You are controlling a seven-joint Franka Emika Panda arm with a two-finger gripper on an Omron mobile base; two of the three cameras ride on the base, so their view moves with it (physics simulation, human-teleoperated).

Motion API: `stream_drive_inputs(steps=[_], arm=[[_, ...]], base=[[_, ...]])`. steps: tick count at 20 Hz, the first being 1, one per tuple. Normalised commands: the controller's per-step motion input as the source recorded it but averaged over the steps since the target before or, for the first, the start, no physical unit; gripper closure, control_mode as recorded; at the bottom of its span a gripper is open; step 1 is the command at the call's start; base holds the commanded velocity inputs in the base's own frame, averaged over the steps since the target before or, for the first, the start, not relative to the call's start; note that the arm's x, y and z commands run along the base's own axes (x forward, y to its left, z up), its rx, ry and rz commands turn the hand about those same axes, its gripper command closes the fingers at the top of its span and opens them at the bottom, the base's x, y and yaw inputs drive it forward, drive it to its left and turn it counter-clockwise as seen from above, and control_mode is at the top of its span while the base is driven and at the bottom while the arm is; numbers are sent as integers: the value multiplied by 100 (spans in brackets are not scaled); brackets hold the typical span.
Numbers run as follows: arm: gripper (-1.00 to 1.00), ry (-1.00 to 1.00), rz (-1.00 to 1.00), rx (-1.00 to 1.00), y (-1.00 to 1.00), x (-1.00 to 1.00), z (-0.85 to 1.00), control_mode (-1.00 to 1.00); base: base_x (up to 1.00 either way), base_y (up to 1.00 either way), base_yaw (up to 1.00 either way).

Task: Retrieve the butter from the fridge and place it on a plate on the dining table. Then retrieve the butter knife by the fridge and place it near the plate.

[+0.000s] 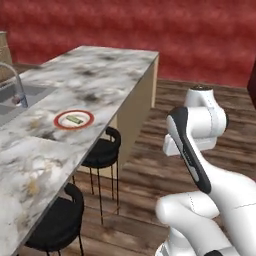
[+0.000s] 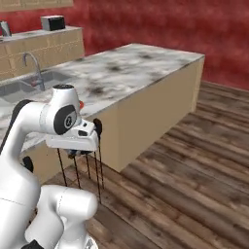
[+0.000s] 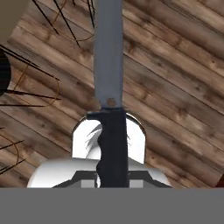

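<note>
Butter (image 1: 75,119) is lying on the plate (image 1: 73,120), a pale oblong stick resting across the whitish centre inside the red-orange rim. In the left base view the plate is sitting at about nine o'clock, on the marble top of the dining table (image 1: 95,75), close to the table's near edge and above the black stools (image 1: 102,152) that are standing on the plank floor (image 2: 194,175). At ten o'clock of the same view the sunken sink (image 1: 22,97) and its curved tap (image 1: 15,82) are showing, well apart from the plate.

In the hand view the butter knife (image 3: 109,87) is running from six o'clock up to twelve o'clock: its dark handle is sitting low between the finger tips and its grey blade is reaching up over the wooden planks. The gripper (image 3: 112,175) is clamping the handle, jaws drawn tight on it. Thin black stool legs are crossing the hand view at ten to eleven o'clock.

In the right base view the white arm is bending at about eight o'clock, with the hand pointing down beside the table's tan end panel, just in front of a stool. The tan cabinet counter (image 2: 44,46) along the red wall is showing at eleven o'clock, with a small grey appliance (image 2: 52,22) standing on it.
</note>
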Motion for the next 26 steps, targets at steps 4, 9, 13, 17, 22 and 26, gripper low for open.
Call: stream_drive_inputs(steps=[4,9,13,17,22,26], arm=[[100,0,0,0,0,0,0,100],[100,0,0,0,0,0,0,100],[100,0,0,0,0,0,0,100],[100,0,0,0,0,0,0,100],[100,0,0,0,0,0,0,100],[100,0,0,0,0,0,0,100]], base=[[73,-59,77],[62,-61,76],[33,-65,73],[32,-59,64],[29,-80,28],[32,-84,15]])
